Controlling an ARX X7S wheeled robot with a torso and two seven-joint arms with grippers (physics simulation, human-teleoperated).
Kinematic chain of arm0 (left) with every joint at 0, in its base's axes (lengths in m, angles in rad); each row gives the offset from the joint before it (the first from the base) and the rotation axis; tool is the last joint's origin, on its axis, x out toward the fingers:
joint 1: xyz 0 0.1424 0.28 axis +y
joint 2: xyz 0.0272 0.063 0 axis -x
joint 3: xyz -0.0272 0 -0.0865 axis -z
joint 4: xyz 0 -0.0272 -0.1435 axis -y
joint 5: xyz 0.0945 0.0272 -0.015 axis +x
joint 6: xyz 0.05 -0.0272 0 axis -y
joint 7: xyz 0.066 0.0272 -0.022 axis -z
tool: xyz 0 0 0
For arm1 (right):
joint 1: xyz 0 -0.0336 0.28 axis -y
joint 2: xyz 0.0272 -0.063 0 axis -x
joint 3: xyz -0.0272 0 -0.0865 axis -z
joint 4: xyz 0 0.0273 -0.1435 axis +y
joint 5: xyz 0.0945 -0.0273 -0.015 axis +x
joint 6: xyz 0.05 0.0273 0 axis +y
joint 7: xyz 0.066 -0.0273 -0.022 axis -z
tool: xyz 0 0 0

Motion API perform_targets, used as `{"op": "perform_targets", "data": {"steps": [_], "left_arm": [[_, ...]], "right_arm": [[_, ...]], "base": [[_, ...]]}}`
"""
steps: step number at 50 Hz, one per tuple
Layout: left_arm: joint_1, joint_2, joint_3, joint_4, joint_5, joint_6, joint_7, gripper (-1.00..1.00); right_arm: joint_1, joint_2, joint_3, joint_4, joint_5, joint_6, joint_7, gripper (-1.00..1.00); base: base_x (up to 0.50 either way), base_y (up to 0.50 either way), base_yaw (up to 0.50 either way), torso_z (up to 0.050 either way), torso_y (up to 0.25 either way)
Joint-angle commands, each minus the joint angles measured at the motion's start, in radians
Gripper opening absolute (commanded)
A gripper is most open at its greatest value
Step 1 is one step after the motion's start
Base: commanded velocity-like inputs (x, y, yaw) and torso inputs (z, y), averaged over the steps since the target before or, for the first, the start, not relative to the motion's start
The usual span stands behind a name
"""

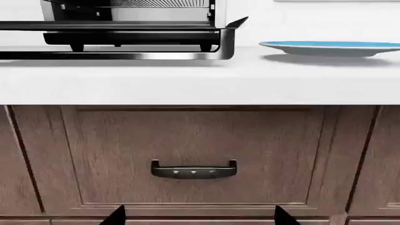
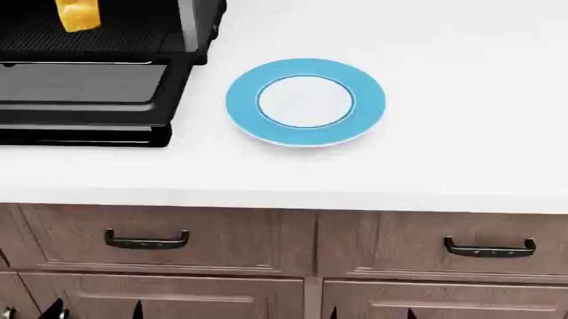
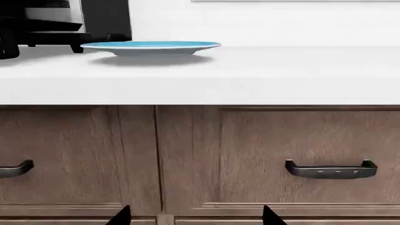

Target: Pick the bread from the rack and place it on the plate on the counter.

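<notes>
The bread, a golden-orange loaf, sits on the rack inside the open oven at the head view's top left. The rack's wire bars also show in the left wrist view, where the bread is out of frame. The blue-rimmed plate lies on the white counter, right of the oven, and shows edge-on as plate and plate. My left gripper and right gripper are both open and hold nothing. They are low in front of the wood drawers, below the counter edge.
The oven's black glass door lies folded down over the counter, between me and the rack. Dark drawer handles jut from the drawer fronts ahead of each gripper. The counter's front edge overhangs above both.
</notes>
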Motion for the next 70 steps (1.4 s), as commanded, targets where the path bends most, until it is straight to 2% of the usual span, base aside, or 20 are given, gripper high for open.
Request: {"op": "perform_targets", "data": {"steps": [1, 10, 14, 15, 18, 21, 32, 40, 54, 63, 66, 70], "left_arm": [[0.004, -0.005, 0.006, 0.012, 0.0, -0.007, -0.006, 1.0], [0.008, -0.042, 0.049, 0.006, -0.041, -0.011, -0.038, 1.0], [0.003, -0.048, 0.057, 0.003, -0.023, -0.036, -0.067, 1.0], [0.009, -0.012, 0.013, 0.006, 0.007, -0.018, -0.016, 1.0], [0.03, -0.035, 0.04, 0.075, 0.029, -0.019, -0.033, 1.0], [0.039, -0.046, 0.032, 0.179, 0.022, -0.111, -0.05, 1.0], [0.044, -0.09, 0.051, 0.558, 0.033, -0.437, -0.052, 1.0], [0.006, -0.12, 0.058, 0.71, 0.039, -0.6, -0.049, 1.0], [-0.111, -0.157, 0.095, 0.91, 0.067, -0.878, -0.037, 1.0], [-0.221, -0.187, 0.163, 1.035, 0.105, -1.073, -0.033, 1.0], [-0.237, -0.188, 0.175, 1.045, 0.117, -1.096, -0.028, 1.0], [-0.252, -0.156, 0.188, 1.047, 0.201, -1.108, 0.036, 1.0]], "right_arm": [[0.0, 0.009, 0.0, 0.0, 0.009, 0.0, 0.013, 1.0], [-0.007, 0.039, -0.047, -0.003, 0.049, -0.001, 0.043, 1.0], [-0.011, 0.046, -0.056, -0.015, 0.051, 0.004, 0.052, 1.0], [-0.013, 0.009, -0.014, -0.015, 0.01, 0.006, 0.012, 1.0], [-0.014, 0.025, -0.029, -0.037, 0.035, 0.034, 0.024, 1.0], [-0.023, 0.04, -0.039, -0.106, 0.043, 0.093, 0.034, 1.0], [-0.021, 0.106, -0.034, -0.53, 0.085, 0.49, 0.048, 1.0], [0.037, 0.145, -0.02, -0.717, 0.118, 0.691, 0.052, 1.0], [0.198, 0.193, -0.01, -0.915, 0.16, 0.981, 0.055, 1.0], [0.349, 0.213, 0.015, -1.036, 0.199, 1.184, 0.058, 1.0], [0.393, 0.26, 0.029, -1.047, 0.319, 1.208, 0.145, 1.0], [0.446, 0.415, 0.036, -1.046, 0.699, 1.171, 0.454, 1.0]], "base": [[0.0, 0.0, 0.0, 0.0, 0.0], [0.0, 0.0, 0.0, 0.0, 0.0], [0.0, 0.0, 0.0, 0.0, 0.0], [0.0, 0.0, 0.0, 0.0, 0.0], [0.0, 0.0, 0.0, 0.012, 0.0], [0.0, 0.0, 0.0, 0.05, 0.002], [0.0, 0.0, 0.0, 0.05, 0.002], [0.0, 0.0, 0.0, 0.05, 0.001], [0.0, 0.0, 0.0, 0.05, 0.002], [0.0, 0.0, 0.0, 0.05, 0.002], [0.0, 0.16, 0.0, 0.05, 0.001], [0.0, 0.5, 0.0, 0.05, 0.002]]}}
